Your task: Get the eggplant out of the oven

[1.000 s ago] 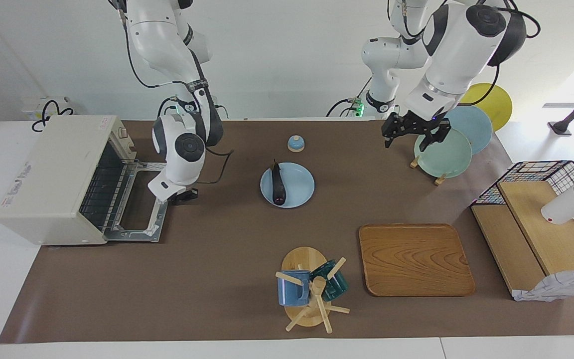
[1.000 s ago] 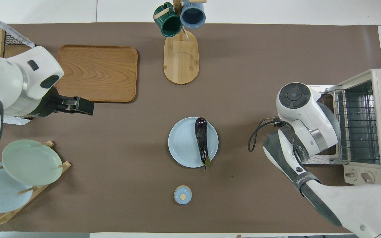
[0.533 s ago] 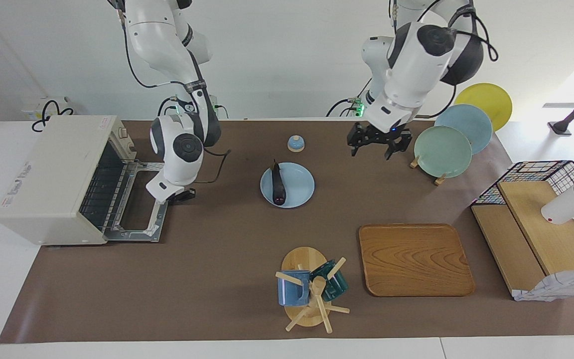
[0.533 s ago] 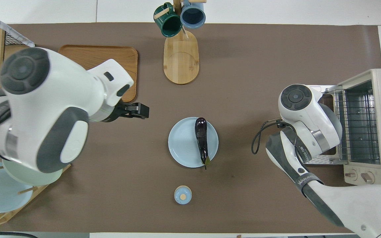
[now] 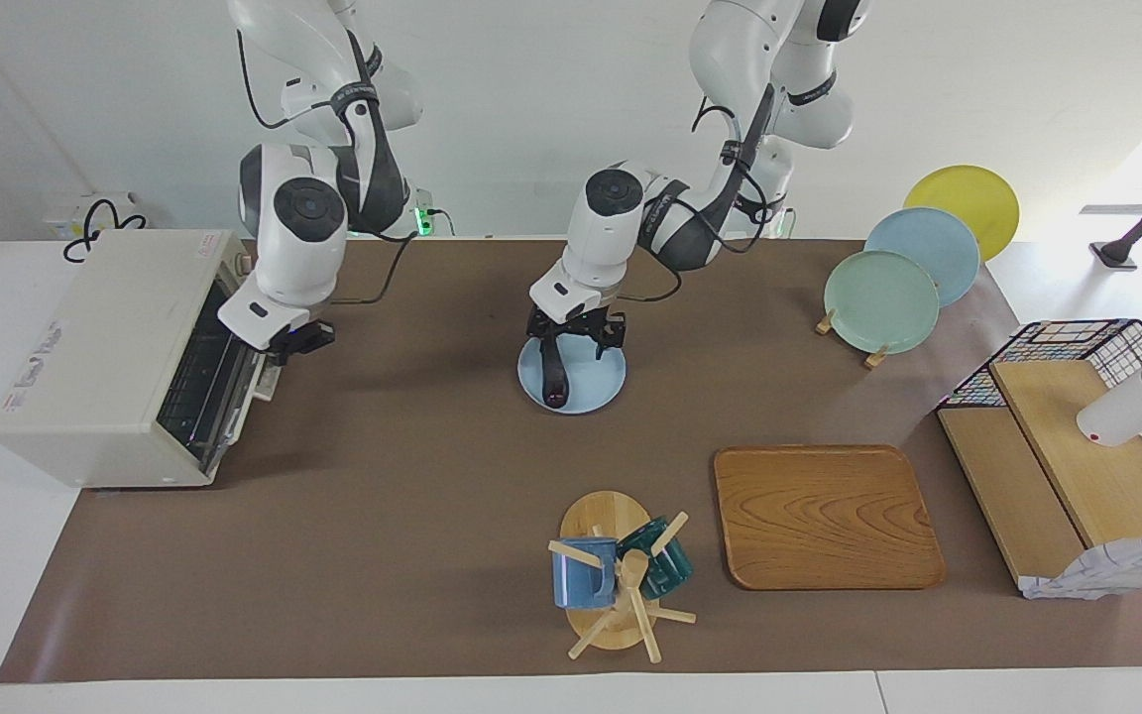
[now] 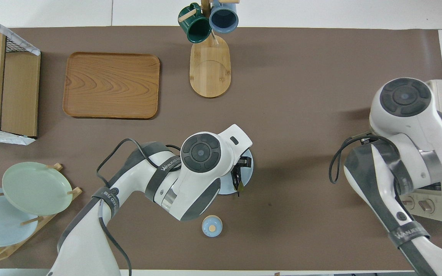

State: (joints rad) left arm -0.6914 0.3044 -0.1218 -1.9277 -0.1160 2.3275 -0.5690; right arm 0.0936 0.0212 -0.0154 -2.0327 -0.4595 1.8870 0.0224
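The dark purple eggplant point(image 5: 553, 375) lies on a light blue plate point(image 5: 599, 385) in the middle of the table, outside the oven. My left gripper point(image 5: 576, 337) hangs low over the eggplant's middle, fingers spread. In the overhead view my left arm covers most of the plate point(image 6: 248, 174), and only part of the eggplant point(image 6: 237, 177) shows. The cream-white oven point(image 5: 105, 337) stands at the right arm's end of the table, its dark glass door point(image 5: 224, 397) raised nearly shut. My right gripper point(image 5: 298, 340) is at the door's top edge.
A small blue bell point(image 6: 212, 225) sits nearer to the robots than the plate. A mug tree point(image 5: 621, 580) and a wooden tray point(image 5: 824, 516) lie farther out. A plate rack point(image 5: 883, 293) and a wire basket with wooden boards point(image 5: 1067, 446) stand at the left arm's end.
My left arm swung from the plate rack to over the eggplant's plate and came down. My right gripper rose toward the oven, and the door went from lying open to nearly shut.
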